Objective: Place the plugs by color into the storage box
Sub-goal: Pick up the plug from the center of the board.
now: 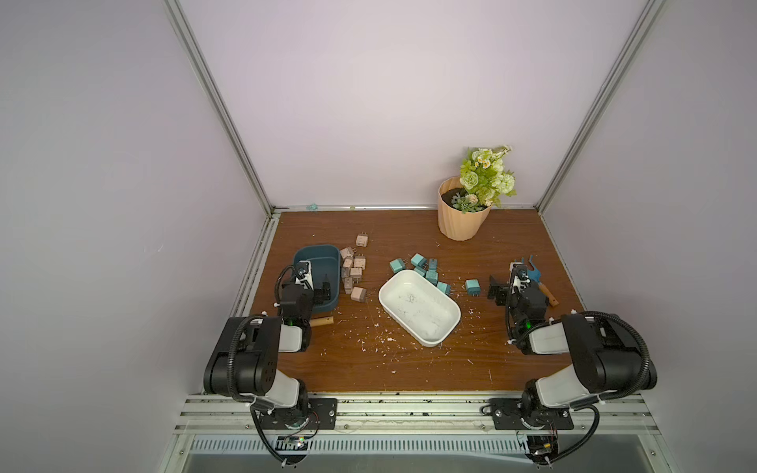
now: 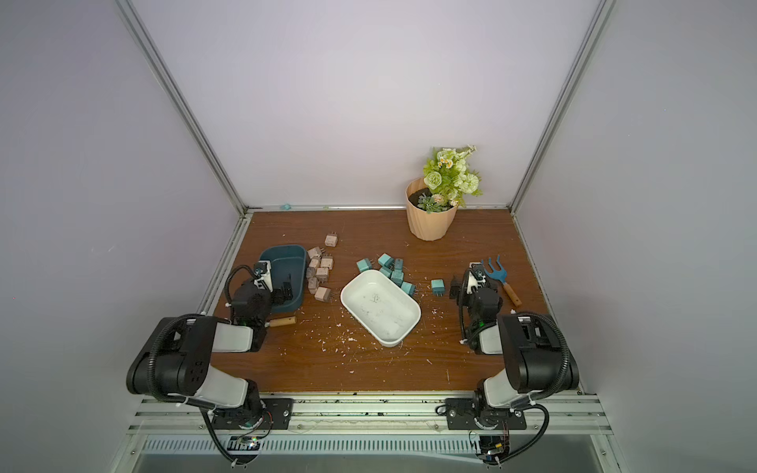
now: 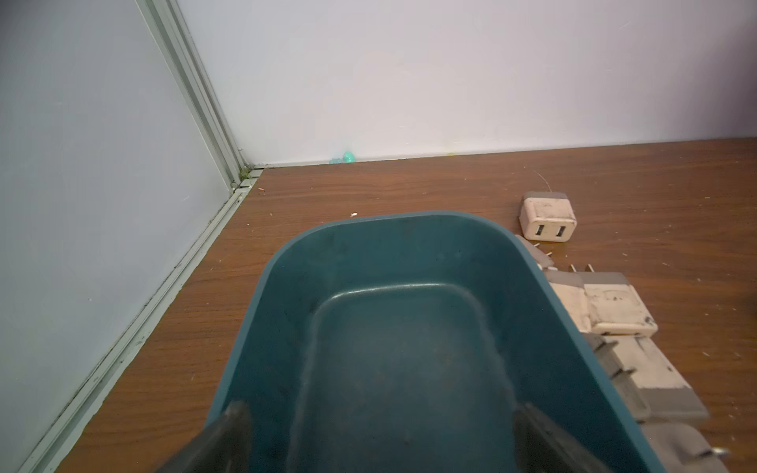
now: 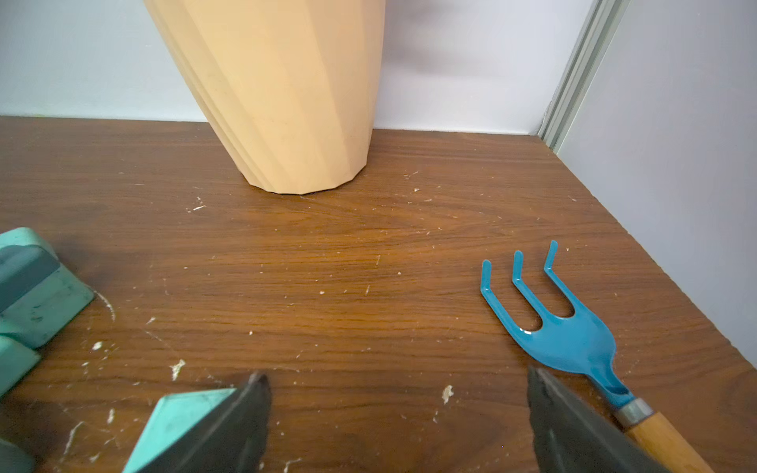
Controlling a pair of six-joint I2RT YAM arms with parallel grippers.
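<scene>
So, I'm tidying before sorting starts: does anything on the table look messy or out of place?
White flecks litter the table around the white box, with residue inside it. A blue hand rake lies beside the right gripper, unrelated to the plugs.

Black-and-white left arm and right arm, ribbed black cable conduits, perhaps green wrist lights.

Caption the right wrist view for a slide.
Open right gripper flanked by a teal plug and a blue hand rake.
</scene>
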